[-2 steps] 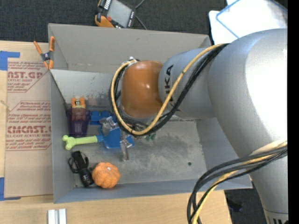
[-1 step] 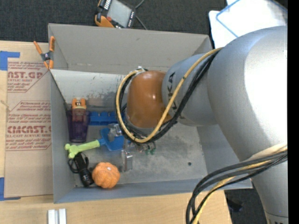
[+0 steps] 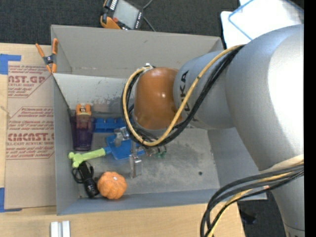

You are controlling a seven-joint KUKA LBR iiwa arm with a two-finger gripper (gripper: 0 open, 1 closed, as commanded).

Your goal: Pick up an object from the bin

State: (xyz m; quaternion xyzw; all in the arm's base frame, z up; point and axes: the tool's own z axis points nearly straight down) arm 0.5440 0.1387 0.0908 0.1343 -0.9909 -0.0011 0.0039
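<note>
Gripper (image 3: 134,165): low in the bin, touching the blue plastic piece (image 3: 117,150)
Grip: cannot tell
Nearby: orange ball (image 3: 112,185), green stick (image 3: 89,155)

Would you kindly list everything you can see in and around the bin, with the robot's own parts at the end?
bin: one, grey metal, centre of view
purple container: one, purple with an orange top, by the bin's left wall
blue block: one, blue, right of the container
blue part: one, blue, mid-bin beside the gripper
green stick: one, light green, below the container
black item: one, black, lower left corner
orange ball: one, orange, against the black item
handheld device: one, black and orange, outside beyond the far wall
arm: one, silver with orange wrist cover, from the right
gripper: one, metal, low in the bin
</note>
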